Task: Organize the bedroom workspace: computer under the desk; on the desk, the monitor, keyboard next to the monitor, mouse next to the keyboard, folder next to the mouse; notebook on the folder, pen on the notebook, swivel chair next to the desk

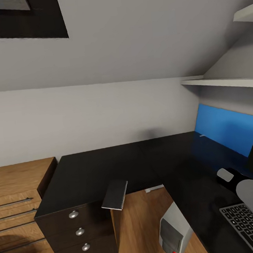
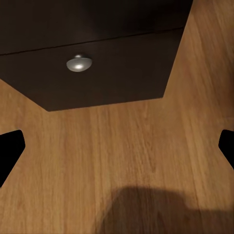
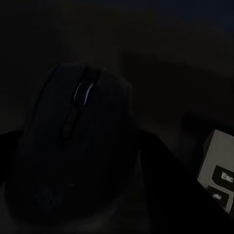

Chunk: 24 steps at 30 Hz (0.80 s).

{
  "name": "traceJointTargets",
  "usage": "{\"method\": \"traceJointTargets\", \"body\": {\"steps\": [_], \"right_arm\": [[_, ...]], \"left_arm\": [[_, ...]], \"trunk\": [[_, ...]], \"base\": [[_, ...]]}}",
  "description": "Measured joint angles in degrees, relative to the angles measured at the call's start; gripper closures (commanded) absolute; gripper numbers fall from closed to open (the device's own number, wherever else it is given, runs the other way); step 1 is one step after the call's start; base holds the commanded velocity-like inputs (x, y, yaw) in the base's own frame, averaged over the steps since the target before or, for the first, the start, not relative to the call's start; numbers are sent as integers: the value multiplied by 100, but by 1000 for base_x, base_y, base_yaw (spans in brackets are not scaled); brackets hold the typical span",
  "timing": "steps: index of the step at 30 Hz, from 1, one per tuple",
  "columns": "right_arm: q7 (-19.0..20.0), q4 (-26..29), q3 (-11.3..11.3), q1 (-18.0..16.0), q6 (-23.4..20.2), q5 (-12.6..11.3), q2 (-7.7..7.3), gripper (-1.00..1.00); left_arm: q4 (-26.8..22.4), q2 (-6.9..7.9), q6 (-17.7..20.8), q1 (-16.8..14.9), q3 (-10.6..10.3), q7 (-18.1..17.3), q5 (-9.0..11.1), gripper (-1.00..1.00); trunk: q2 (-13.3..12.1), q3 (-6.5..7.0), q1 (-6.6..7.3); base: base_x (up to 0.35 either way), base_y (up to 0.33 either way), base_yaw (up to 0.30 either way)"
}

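The small dark rounded mouse (image 3: 78, 146) sits gripped between the right gripper's (image 3: 80, 161) dark fingers, above the glossy black desk (image 1: 106, 162) near its right edge, beside the grey-framed keyboard (image 1: 248, 219); the left gripper (image 2: 117, 146) hangs open over the wood floor (image 2: 122, 156).

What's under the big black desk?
A small grey tower computer with a red light stands on the light wood floor under the glossy black desk. The desktop hides whatever lies further back.
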<state>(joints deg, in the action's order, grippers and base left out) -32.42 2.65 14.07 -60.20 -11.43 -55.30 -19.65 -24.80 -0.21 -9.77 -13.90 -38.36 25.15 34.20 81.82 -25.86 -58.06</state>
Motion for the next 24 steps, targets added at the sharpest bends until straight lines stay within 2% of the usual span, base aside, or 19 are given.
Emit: {"method": "traceJointTargets", "body": {"steps": [8,16,24], "right_arm": [[9,9,1,0,0,6,9,100],[15,10,3,0,7,7,12,100],[18,19,3,0,31,11,25,100]], "left_arm": [[0,0,1,0,0,-3,7,-100],[2,0,-7,0,-18,-13,-5,-100],[10,3,-9,-1,-7,1,6,-100]], "trunk": [[321,-144,-176],[322,-144,-176],[323,-144,-177]], "base": [[0,0,0],[-3,0,0],[-119,0,0]]}}
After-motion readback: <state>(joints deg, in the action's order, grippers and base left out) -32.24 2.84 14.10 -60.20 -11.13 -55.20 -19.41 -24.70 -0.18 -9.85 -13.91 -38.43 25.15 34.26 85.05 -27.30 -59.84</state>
